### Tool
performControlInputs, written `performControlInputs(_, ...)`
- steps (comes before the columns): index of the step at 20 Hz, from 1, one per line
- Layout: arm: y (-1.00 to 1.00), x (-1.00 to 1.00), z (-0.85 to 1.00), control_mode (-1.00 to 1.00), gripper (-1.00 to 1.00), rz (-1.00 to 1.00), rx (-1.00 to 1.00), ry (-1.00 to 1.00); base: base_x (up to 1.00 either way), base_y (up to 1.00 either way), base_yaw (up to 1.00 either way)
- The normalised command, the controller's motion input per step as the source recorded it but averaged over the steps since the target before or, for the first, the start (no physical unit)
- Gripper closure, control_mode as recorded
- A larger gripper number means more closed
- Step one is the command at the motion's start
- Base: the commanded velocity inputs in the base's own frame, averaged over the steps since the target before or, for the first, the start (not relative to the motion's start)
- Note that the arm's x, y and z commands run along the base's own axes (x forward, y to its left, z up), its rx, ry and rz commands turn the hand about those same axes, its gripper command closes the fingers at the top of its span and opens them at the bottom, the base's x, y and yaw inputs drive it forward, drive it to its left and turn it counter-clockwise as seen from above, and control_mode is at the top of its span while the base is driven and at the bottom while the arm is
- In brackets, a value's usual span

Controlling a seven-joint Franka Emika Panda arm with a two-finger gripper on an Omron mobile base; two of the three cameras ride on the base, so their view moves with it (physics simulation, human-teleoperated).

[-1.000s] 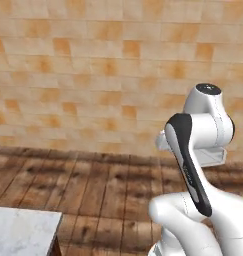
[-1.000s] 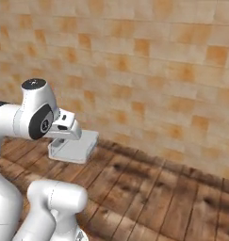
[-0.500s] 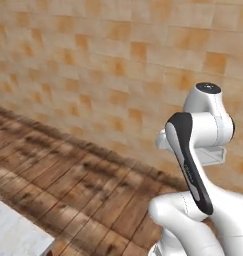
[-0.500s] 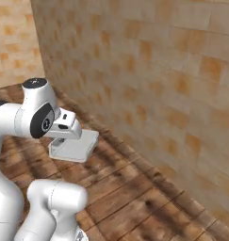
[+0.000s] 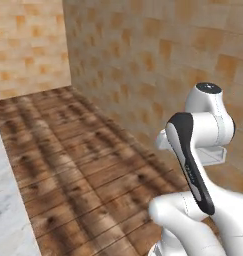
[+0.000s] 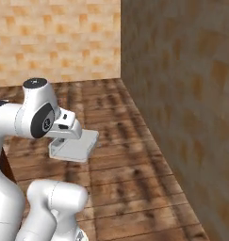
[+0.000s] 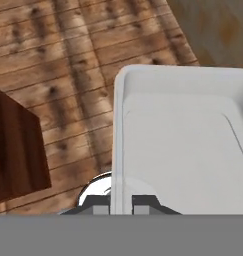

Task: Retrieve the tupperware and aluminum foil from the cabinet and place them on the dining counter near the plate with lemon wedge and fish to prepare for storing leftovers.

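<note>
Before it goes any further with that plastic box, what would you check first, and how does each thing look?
1. Grip: the jaws of the gripper are shut on the rim of the tupperware: ok.
2. Tupperware roughly level, carried above the wooden floor: ok.
3. Room beside the tiled wall: ok; gap visible.
4. Dining counter within sight: ok; a marble edge shows at the left.
5. Plate with fish and lemon located: cannot tell.
6. Aluminum foil fetched: cannot tell.
</note>
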Motion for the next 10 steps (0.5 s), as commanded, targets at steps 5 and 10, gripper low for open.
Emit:
performControlInputs(5, 0.0, 0.0, 0.0, 1.0, 1.0, 0.0, 0.0, 0.0, 1.0, -0.26, 0.7)
performControlInputs(10, 0.0, 0.0, 0.0, 1.0, 1.0, 0.0, 0.0, 0.0, 1.0, -0.27, 0.69)
